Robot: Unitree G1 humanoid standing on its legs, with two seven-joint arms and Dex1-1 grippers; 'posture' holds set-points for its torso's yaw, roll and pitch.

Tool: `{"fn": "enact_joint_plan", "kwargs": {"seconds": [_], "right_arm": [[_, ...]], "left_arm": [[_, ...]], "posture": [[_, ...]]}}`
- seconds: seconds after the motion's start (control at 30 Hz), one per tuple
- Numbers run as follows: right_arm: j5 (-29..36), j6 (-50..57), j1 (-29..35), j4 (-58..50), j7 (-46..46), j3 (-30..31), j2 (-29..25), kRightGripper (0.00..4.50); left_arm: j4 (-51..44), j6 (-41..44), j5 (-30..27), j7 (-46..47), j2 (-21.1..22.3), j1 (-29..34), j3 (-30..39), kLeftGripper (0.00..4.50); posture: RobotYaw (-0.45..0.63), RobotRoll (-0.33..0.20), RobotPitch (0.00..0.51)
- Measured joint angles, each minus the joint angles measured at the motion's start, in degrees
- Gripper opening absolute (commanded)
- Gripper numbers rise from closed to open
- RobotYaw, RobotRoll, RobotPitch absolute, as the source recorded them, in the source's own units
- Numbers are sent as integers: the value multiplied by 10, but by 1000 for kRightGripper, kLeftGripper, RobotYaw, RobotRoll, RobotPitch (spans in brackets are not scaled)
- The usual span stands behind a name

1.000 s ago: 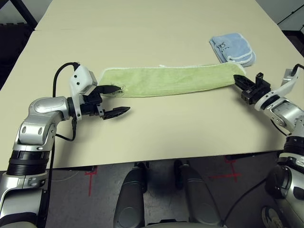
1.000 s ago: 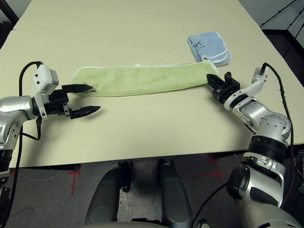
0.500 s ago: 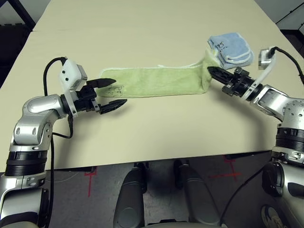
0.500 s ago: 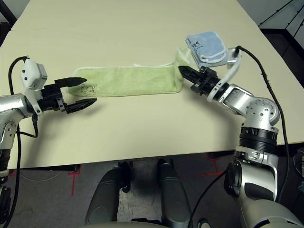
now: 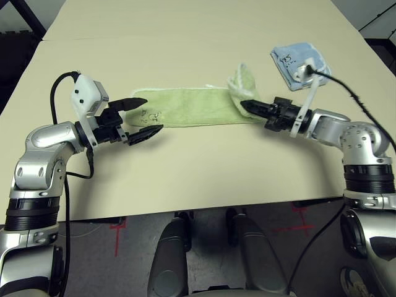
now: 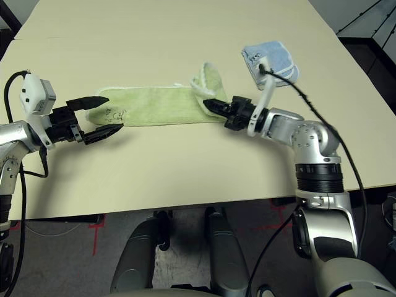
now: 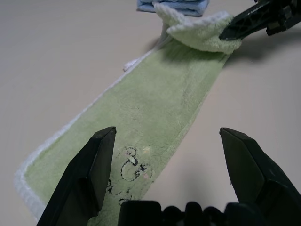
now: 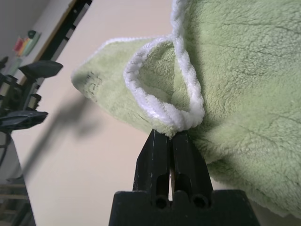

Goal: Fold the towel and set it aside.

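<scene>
Green towel [image 5: 192, 106] lies pinched in the right end effector [image 5: 242, 104]

Spread broadly across the room, a cream tabletop [image 5: 185, 167] with a faint seam running crosswise toward the far end. Below its near edge, grey floor [image 5: 136, 263] marked with red tape, one piece near left [image 5: 117, 232] and another near right [image 5: 301, 226]. At far left, a slanting black bar [image 5: 30, 17] against a pale grey surface. At far right, a light grey wall [image 6: 328, 9] crossed by thin dark rods [image 6: 362, 15], above a black strip [image 6: 365, 42]. Lit evenly, with soft, blurred shadows on the tabletop.
</scene>
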Motion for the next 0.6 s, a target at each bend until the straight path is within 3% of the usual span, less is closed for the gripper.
{"fn": "enact_joint_plan", "kwargs": {"seconds": [0.3,0.43,0.6], "right_arm": [[-47,-3,-17,11,-43,10,59,26],[-64,-1,-24,14,-53,11,75,1097],[-85,-4,-31,14,-41,37,88,3035]], "left_arm": [[-20,12,-3,7,0,7,0,4500],[-22,18,-3,10,0,15,0,4500],[-26,21,-3,10,0,18,0,4500]], "posture": [[-24,0,232],[-25,0,230],[-25,0,227]]}}
